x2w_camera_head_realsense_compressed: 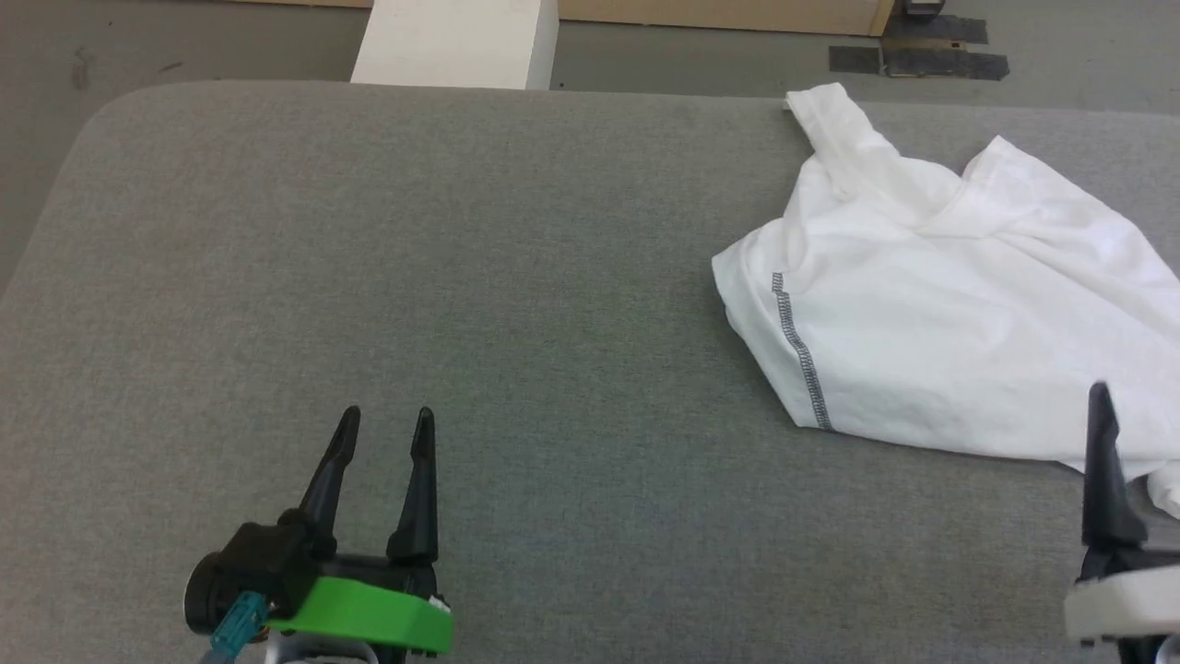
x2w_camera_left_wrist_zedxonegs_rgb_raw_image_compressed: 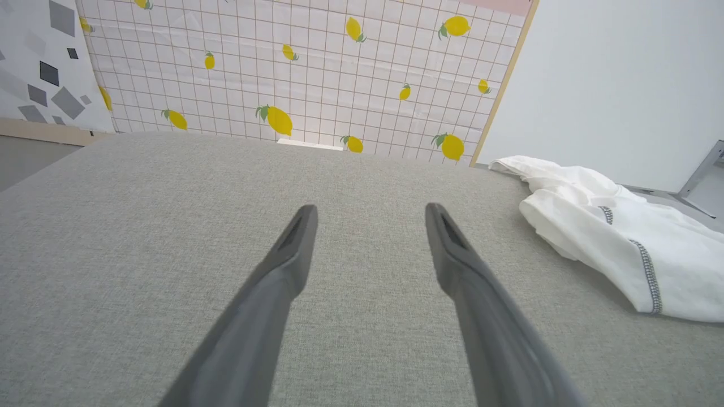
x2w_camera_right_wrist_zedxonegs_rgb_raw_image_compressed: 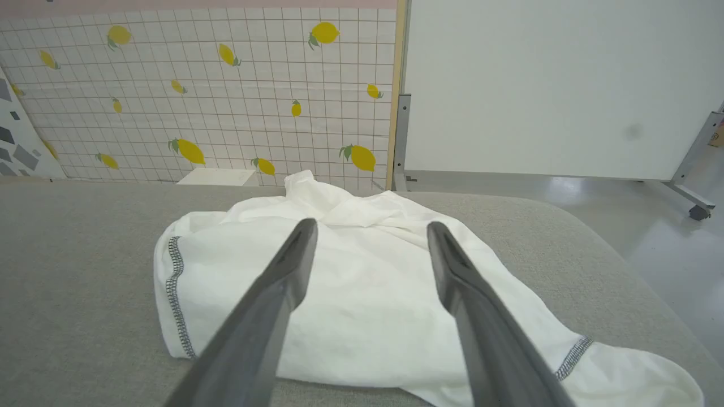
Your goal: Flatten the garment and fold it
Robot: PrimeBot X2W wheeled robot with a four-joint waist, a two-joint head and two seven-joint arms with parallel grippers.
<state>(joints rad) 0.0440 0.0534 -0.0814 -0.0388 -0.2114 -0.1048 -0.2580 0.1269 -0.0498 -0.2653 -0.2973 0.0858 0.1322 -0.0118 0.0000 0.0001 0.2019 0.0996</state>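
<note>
The garment (x2w_camera_head_realsense_compressed: pixel 931 295) is a white shirt with a dark zigzag seam, lying crumpled in a loose heap on the right half of the grey table (x2w_camera_head_realsense_compressed: pixel 461 277). It also shows as the garment (x2w_camera_right_wrist_zedxonegs_rgb_raw_image_compressed: pixel 362 294) in the right wrist view and the garment (x2w_camera_left_wrist_zedxonegs_rgb_raw_image_compressed: pixel 622 237) at the right of the left wrist view. My left gripper (x2w_camera_head_realsense_compressed: pixel 383 429) stands open over bare table near the front left, well apart from the cloth. One dark finger (x2w_camera_head_realsense_compressed: pixel 1102 461) of my right gripper rises at the lower right edge. The right gripper (x2w_camera_right_wrist_zedxonegs_rgb_raw_image_compressed: pixel 367 232) is open above the shirt's near edge, with nothing between its fingers.
A rigid white box (x2w_camera_head_realsense_compressed: pixel 456 41) stands on the floor beyond the table's far edge. A lemon-print tiled panel (x2w_camera_left_wrist_zedxonegs_rgb_raw_image_compressed: pixel 305 73) and a white board on a wheeled stand (x2w_camera_right_wrist_zedxonegs_rgb_raw_image_compressed: pixel 554 85) rise behind. Dark tape patches (x2w_camera_head_realsense_compressed: pixel 913 55) mark the floor.
</note>
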